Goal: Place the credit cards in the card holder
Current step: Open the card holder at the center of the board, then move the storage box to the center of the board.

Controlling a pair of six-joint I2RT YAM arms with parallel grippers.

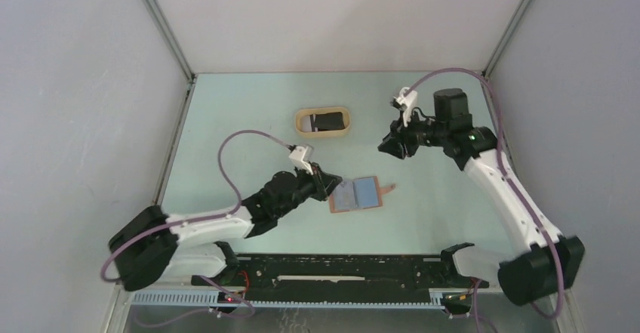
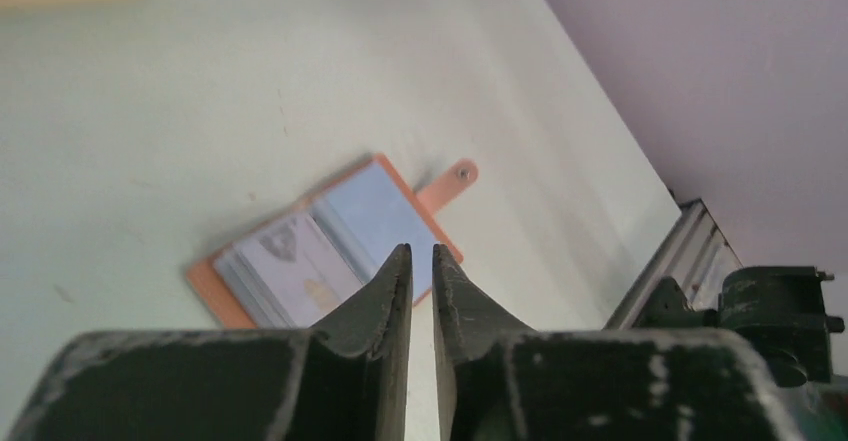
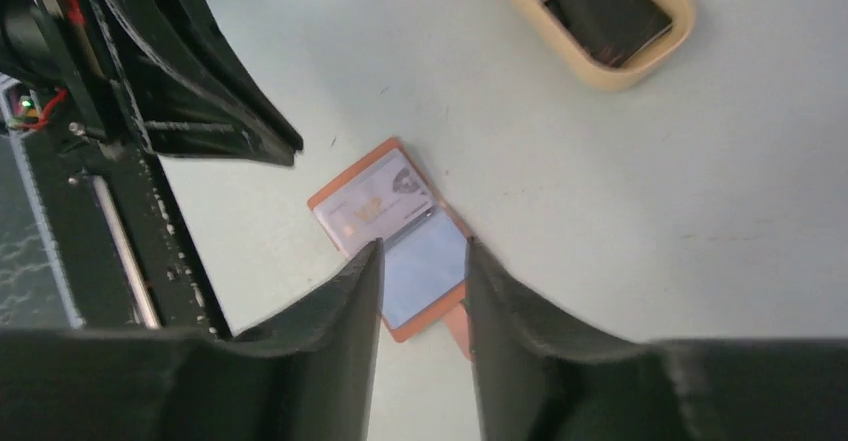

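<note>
The card holder [image 1: 356, 193] lies open on the table, reddish-brown outside, pale blue-grey inside, its snap tab pointing right. It also shows in the left wrist view [image 2: 320, 251] and the right wrist view [image 3: 390, 221], where a pale card sits in one sleeve. The dark credit cards [image 1: 327, 120] lie in the tan oval tray [image 1: 302, 121], also seen in the right wrist view [image 3: 610, 11]. My left gripper [image 1: 334, 182] is at the holder's left edge, jaws nearly together and empty [image 2: 421, 251]. My right gripper [image 1: 390, 148] hovers up and to the right of the holder, open and empty [image 3: 423, 246].
The tray [image 3: 620, 71] stands beyond the holder towards the back. A black rail [image 1: 340, 269] runs along the near edge. White walls close in the table on three sides. The left arm [image 3: 150, 61] fills the right wrist view's upper left.
</note>
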